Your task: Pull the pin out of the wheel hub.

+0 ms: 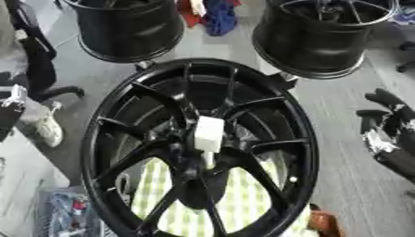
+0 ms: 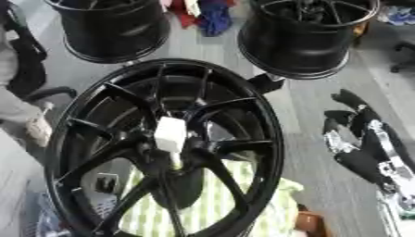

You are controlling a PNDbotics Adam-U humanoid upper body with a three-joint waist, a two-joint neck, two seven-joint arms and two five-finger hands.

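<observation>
A white block-shaped pin stands at the centre of the black wheel hub, its narrower lower end running down into the middle where the spokes meet; how deep it sits there is hidden by the dark metal. The hub lies face-up and fills most of both views, its near rim cut off by the lower edge. Through the gaps between the spokes a green-and-white checked cloth shows underneath. The right hand hangs well apart from the hub at the right side, black fingers straight and spread, grasping nothing, with silver parts of the arm below it. At the left edge of the left eye view a dark shape with a silver part may be the left hand, but its fingers cannot be made out. Beyond the hub stand two more black wheel rims on the grey floor, both cut off at the top. Between them lies a heap of red and blue cloth. An orange-brown object sits just beside the hub's lower right rim, too blurred to identify.
</observation>
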